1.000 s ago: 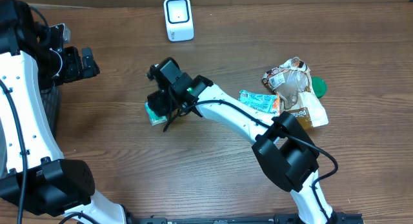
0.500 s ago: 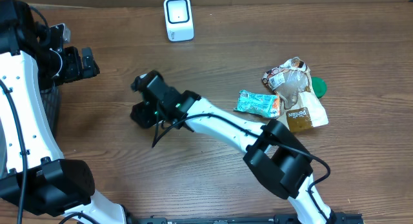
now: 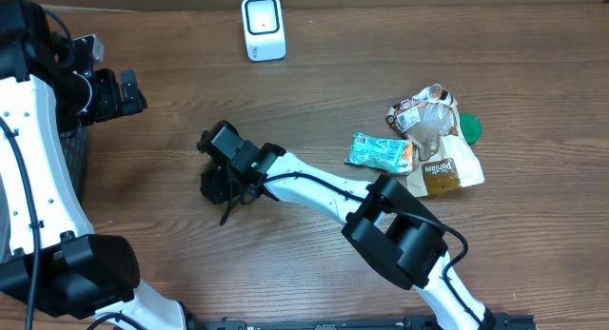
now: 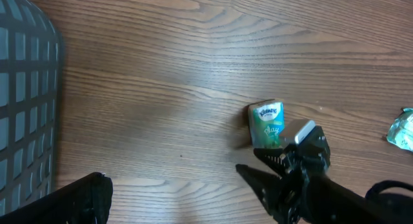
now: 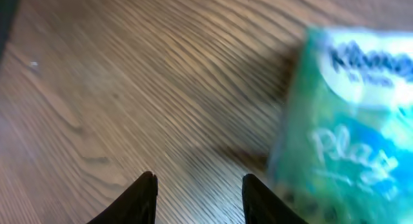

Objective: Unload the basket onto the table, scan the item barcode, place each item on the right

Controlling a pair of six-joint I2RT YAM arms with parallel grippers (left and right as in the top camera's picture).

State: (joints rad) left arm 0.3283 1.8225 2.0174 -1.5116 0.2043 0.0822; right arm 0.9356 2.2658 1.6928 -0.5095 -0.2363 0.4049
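Observation:
A green and white Kleenex tissue pack lies flat on the wooden table. My right gripper hovers low beside it. In the right wrist view the pack is blurred and lies to the right of the fingers. That right gripper stands open over bare wood, with nothing between its fingertips. From overhead the right gripper covers the pack. A white barcode scanner stands at the back edge. My left gripper is open and empty at the far left, well away from the pack.
A dark mesh basket sits at the left edge, also in the left wrist view as the basket. A heap of snack packets and a teal wrapper lie at the right.
My right arm has swung left across the table. The tissue pack showed beside its fingers a second ago and is now hidden under it from overhead. The left arm has not moved.

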